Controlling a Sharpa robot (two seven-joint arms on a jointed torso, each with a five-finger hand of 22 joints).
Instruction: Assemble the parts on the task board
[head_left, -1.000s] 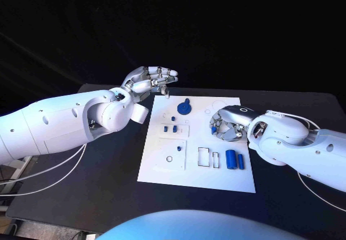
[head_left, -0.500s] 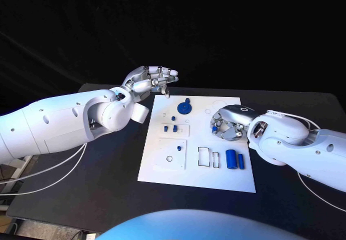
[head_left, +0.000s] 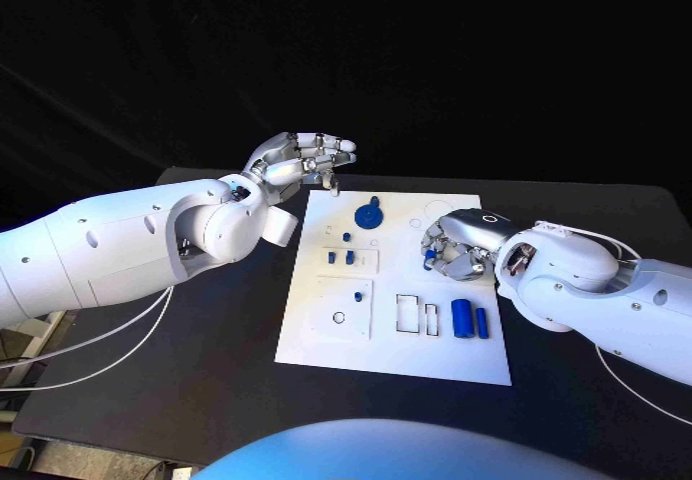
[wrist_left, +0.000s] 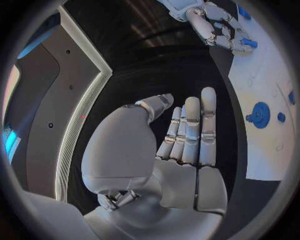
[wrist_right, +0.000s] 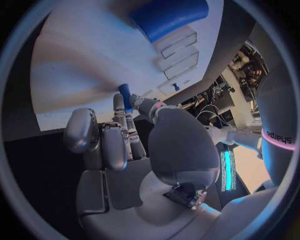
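Observation:
The white task board (head_left: 329, 345) lies in the middle of the black table. My right hand (head_left: 456, 245) hovers over the board's right side and pinches a small blue peg (head_left: 430, 263) at its fingertips; the right wrist view shows the peg (wrist_right: 125, 96) between the fingers. My left hand (head_left: 303, 158) hangs above the board's far left corner, fingers straight and holding nothing. On the board lie a round blue part (head_left: 369, 214), four small blue pieces (head_left: 340, 258), a thick blue cylinder (head_left: 462, 318) and a thinner one (head_left: 482, 321).
Two empty rectangular slots (head_left: 418, 315) sit left of the cylinders, and a small ring (head_left: 338, 318) marks the board's left side. Bare black table (head_left: 188, 350) surrounds the board. The left wrist view shows the right hand (wrist_left: 215, 27) and the round blue part (wrist_left: 259, 112).
My right hand has shifted very slightly with the blue peg, which now shows a little more at its fingertips. The left arm has not moved.

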